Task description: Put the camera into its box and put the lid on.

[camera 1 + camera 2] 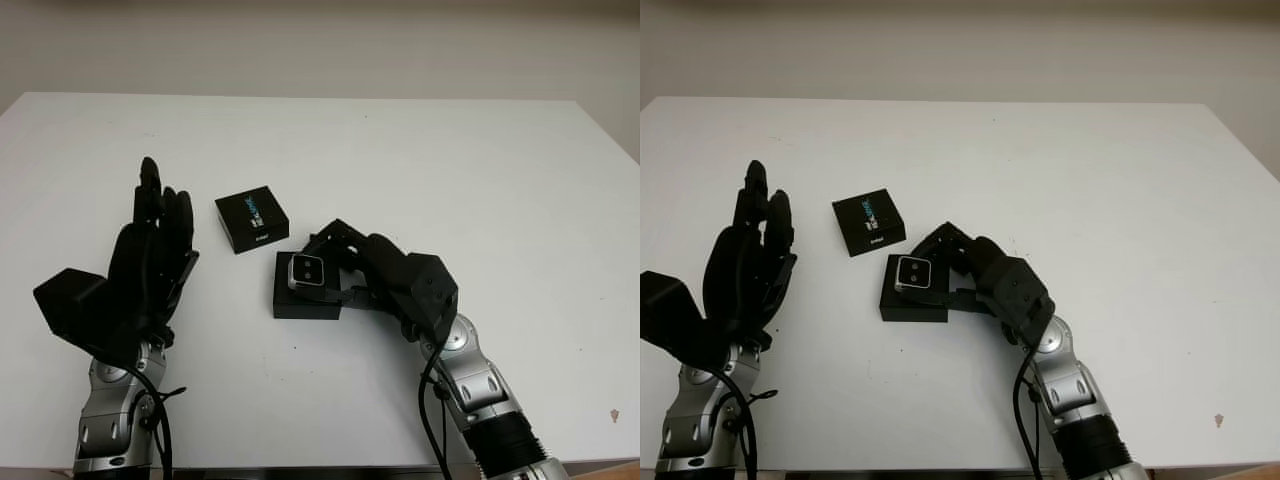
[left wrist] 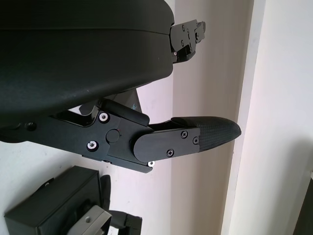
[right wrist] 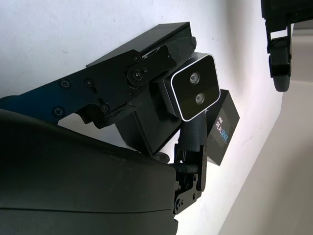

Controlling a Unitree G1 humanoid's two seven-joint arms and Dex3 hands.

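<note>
You are in the first step: getting the camera [image 1: 308,272] into its box [image 1: 305,295]. Your right hand [image 1: 375,268] is closed on the camera, its fingers [image 3: 142,73] curled around the body, and it holds the camera over the open box, low enough that it looks to be partly in or just above the cavity; which, you cannot tell. The lens face points up and toward you.

Next, I would judge, you need to settle the camera squarely into the box and loosen the grip without dragging the box across the tabletop [image 1: 450,170].

The lid [image 1: 252,219] lies just beyond the box, to its far left, apart from it. Your left hand [image 1: 150,250] is raised, open, at the near left, holding nothing, near the lid.
</note>
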